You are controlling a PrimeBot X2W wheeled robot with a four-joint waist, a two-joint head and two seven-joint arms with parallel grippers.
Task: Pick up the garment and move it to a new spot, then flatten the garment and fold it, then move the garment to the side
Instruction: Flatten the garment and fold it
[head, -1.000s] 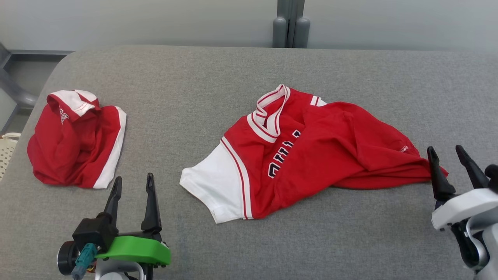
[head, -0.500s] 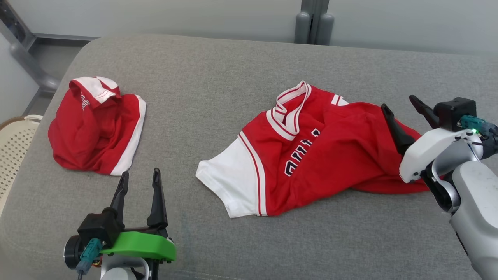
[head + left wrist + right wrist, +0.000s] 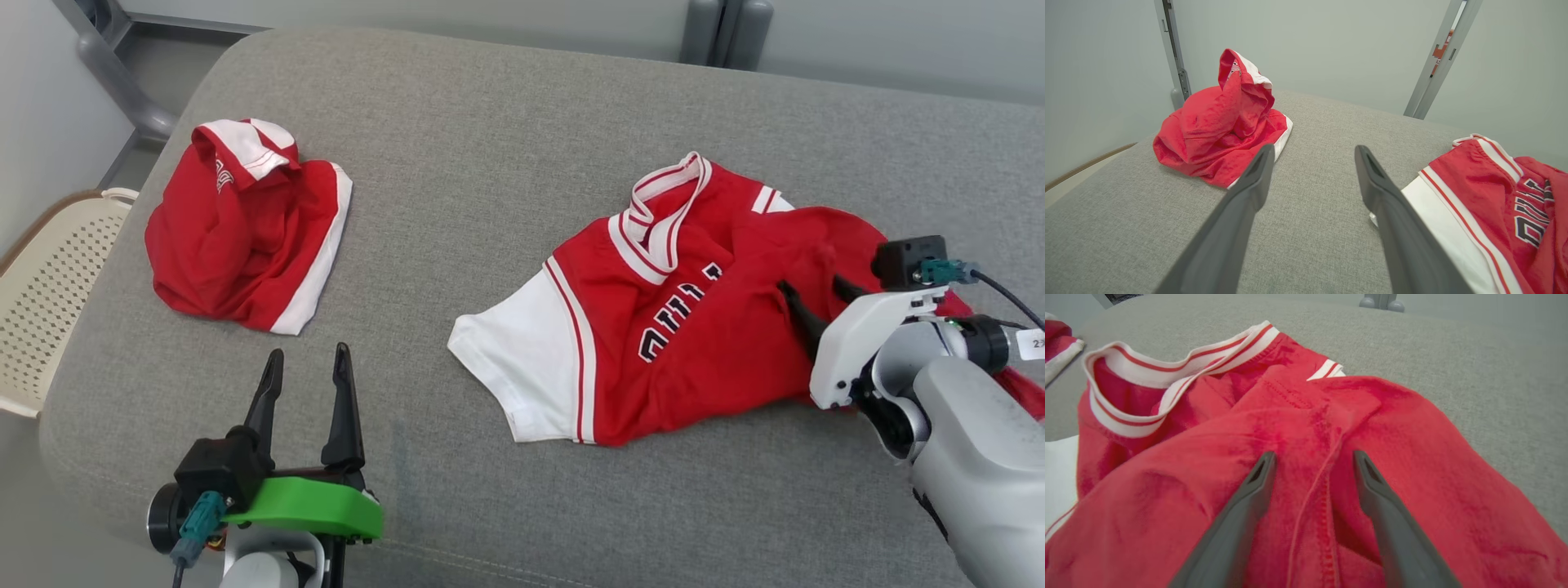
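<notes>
- Since a second ago the right gripper (image 3: 810,287) has left the garment's far right tail, where it stood beside the hem, and come in over the red body; the head camera has also swung, so the whole scene sits shifted in that view.
- The garment (image 3: 678,327), a red jersey with a white sleeve, a red-and-white striped collar and dark white-edged lettering, lies rumpled on the grey padded surface (image 3: 490,122), right of its middle, with the sleeve spread towards the near left and the collar towards the far side.
- In the right wrist view the right gripper (image 3: 1313,456) has its two dark fingers spread apart, gripping nothing, one either side of a stitched seam in the red cloth (image 3: 1412,477). Whether the tips press on the fabric cannot be told.
- The left gripper (image 3: 309,353) is released as well, its fingers wide and empty over bare surface near the front edge, well apart from the jersey. In its wrist view the left gripper (image 3: 1314,149) points between the two red pieces.
- A second red garment (image 3: 237,245) with white trim sits bunched at the far left of the surface, well apart from the jersey.
- A cream perforated basket (image 3: 49,286) stands beyond the left edge.
</notes>
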